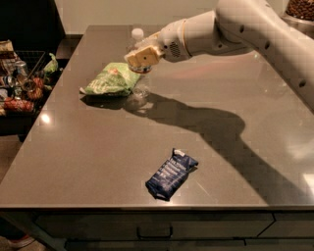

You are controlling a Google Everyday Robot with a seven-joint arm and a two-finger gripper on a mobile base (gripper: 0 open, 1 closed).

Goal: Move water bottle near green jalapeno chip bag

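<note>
The water bottle (141, 88) stands upright at the right edge of the green jalapeno chip bag (111, 80), at the back left of the table. Its white cap (138, 33) shows above the gripper. My gripper (142, 58) is opening around the bottle's middle and hides the label band. The bottle's base is at or just above the tabletop, touching or almost touching the bag; I cannot tell which. The arm reaches in from the upper right.
A dark blue packet (170, 174) lies near the front edge of the grey table (88, 157). A wire basket (19, 78) with several items stands off the table's left side. A bowl (300, 9) sits at the far right corner.
</note>
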